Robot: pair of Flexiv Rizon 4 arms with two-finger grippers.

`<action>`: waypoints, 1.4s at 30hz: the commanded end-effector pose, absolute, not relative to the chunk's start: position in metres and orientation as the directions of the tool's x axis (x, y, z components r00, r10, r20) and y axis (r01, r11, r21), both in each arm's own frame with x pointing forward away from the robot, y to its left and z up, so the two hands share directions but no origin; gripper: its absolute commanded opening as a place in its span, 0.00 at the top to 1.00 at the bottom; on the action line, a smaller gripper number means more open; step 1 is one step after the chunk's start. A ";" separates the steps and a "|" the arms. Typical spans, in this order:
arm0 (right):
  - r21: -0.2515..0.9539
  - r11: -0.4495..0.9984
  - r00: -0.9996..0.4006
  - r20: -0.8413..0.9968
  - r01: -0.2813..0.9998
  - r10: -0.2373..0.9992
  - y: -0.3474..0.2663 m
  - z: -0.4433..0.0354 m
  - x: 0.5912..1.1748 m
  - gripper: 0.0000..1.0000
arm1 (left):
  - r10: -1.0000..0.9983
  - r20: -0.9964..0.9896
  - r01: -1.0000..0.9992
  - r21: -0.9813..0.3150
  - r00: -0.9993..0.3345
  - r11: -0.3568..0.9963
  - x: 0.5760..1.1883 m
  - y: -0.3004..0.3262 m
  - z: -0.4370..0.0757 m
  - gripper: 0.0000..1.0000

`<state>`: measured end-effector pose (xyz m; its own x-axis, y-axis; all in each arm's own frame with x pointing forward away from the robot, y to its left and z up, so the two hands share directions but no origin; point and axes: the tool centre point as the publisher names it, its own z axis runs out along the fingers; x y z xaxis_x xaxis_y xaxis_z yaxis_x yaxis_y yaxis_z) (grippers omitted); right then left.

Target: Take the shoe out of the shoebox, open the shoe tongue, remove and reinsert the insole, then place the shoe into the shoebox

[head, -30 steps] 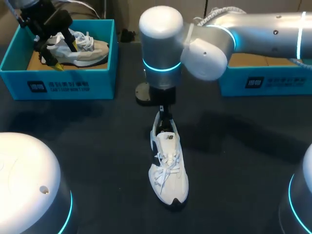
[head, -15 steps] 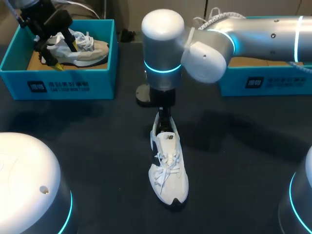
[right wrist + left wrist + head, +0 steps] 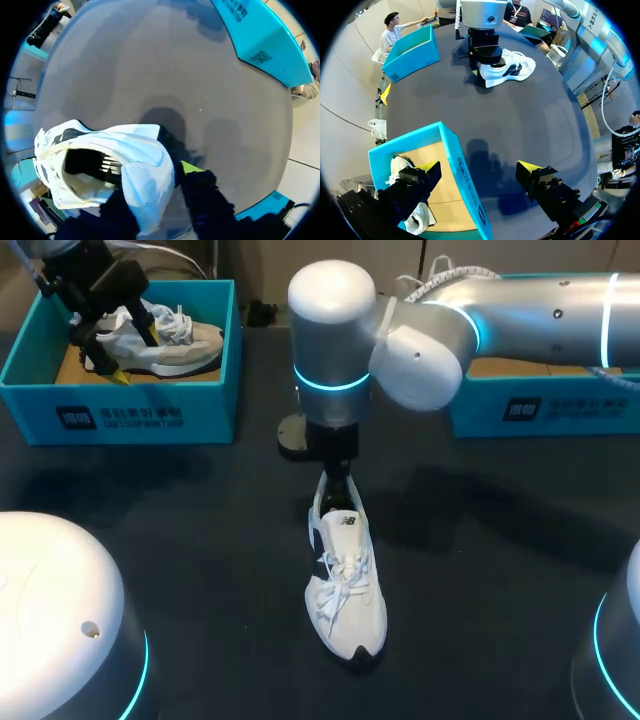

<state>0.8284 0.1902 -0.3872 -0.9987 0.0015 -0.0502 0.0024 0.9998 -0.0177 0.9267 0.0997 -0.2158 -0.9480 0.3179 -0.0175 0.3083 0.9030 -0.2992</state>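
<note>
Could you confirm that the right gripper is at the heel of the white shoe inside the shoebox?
Not quite: the head view shows the white shoe lying on the table, outside any box. The right gripper is at its heel.

dark table | white shoe centre | left shoebox far-left | right shoebox far-right

A robot lab: arms over a table.

Two shoes in play here: a white shoe and a grey-white shoe. Two teal shoeboxes as well, the left shoebox and the right shoebox. One dark table.
</note>
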 end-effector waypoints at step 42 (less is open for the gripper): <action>-0.067 0.991 -0.985 -0.131 0.118 0.109 0.117 -0.235 0.823 1.00 | 0.318 -0.017 0.309 -0.297 -0.948 0.904 0.926 0.100 -0.215 0.00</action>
<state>0.8223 0.1401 -0.2641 -0.9871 0.1050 -0.1207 0.1126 0.9919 -0.0581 0.9267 0.0996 -0.2159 -0.9479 0.3180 -0.0175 0.3084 0.9029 -0.2993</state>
